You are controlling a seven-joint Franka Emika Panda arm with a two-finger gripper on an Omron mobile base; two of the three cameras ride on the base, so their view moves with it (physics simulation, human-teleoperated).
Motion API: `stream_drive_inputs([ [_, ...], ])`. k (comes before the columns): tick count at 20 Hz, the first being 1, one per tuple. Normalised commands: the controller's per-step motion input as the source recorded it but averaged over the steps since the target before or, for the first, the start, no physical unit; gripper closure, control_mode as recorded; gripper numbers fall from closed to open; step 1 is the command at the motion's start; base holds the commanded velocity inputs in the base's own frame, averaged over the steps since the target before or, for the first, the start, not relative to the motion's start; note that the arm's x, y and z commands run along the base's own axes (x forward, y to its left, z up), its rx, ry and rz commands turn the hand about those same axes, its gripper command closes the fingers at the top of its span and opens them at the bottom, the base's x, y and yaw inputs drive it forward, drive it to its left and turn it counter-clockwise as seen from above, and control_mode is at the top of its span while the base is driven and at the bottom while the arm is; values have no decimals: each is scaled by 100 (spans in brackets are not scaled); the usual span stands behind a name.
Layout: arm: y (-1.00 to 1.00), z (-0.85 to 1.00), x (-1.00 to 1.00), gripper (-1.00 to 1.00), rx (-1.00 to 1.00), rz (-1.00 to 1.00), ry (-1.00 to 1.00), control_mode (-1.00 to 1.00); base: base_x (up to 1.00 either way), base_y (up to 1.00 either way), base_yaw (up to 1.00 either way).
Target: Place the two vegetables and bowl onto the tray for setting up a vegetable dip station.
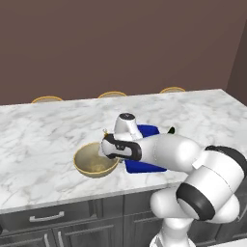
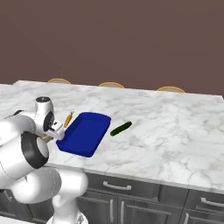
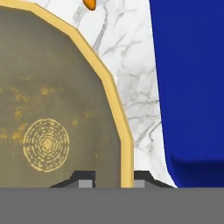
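The tan bowl [image 1: 91, 161] with its mottled olive inside [image 3: 52, 109] sits on the marble counter just left of the deep blue tray [image 2: 85, 131]. My gripper [image 3: 113, 180] is open around the bowl's right rim, one finger inside and one outside; it hangs over that rim [image 1: 105, 147]. The blue tray [image 3: 192, 87] lies close beside the bowl with a strip of marble between them. The orange carrot [image 2: 68, 119] lies at the tray's far left corner, and its tip [image 3: 90, 3] shows beyond the bowl. The dark green cucumber [image 2: 121, 128] lies on the counter right of the tray.
Three flat tan-rimmed discs [image 1: 47, 99] [image 1: 112, 94] [image 1: 172, 89] stand along the counter's far edge. The counter's front edge [image 1: 72, 198] runs just below the bowl, with dark drawers beneath. Open marble [image 2: 175, 127] stretches to the right of the cucumber.
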Motion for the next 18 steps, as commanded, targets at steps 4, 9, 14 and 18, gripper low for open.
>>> stream_drive_inputs([
  [4,-4,44,0,100,0,0,-6,-100,0,0,0],
  [9,-6,55,0,100,0,0,-3,-100,0,0,0],
  [14,-11,57,0,100,0,-1,0,-100,0,0,0],
  [18,-29,50,8,100,2,0,0,-100,0,0,0],
])
